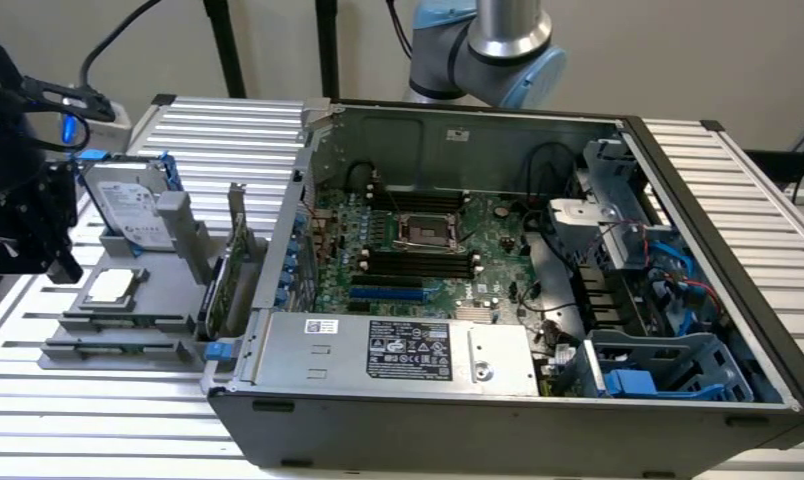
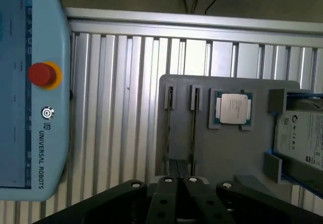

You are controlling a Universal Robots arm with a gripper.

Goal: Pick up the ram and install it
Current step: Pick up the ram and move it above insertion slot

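Exterior view: pincer [image 1: 29,255] hangs over the end of the grey fixture [image 1: 162,300] on the exterior view's left, on the slatted bench [image 1: 229,130]. It's closed, with nothing in it. The ram [image 1: 122,322] looks to be the thin strip on edge in the fixture slot next to the processor [image 1: 113,288], just below the pincer and to the exterior view's right of it. Its long axis runs left-right, roughly parallel to the black motherboard slots [image 1: 416,262]. These sit in the open case [image 1: 509,425], well apart from the pincer, and look empty. The fixture also holds a hard drive [image 1: 129,205] and an upright expansion card [image 1: 235,255].

Wrist view: pincer [image 2: 179,183] sits at the near end of the ram's slot. The ram [image 2: 194,128] is seen edge-on, running straight away from the pincer. A second slot [image 2: 169,98] lies parallel just beside it, with the processor [image 2: 232,108] on the ram's other side and the drive [image 2: 300,138] beyond that. The teach pendant [image 2: 30,82] lies on the bench [image 2: 126,108] beside the fixture [image 2: 227,153].
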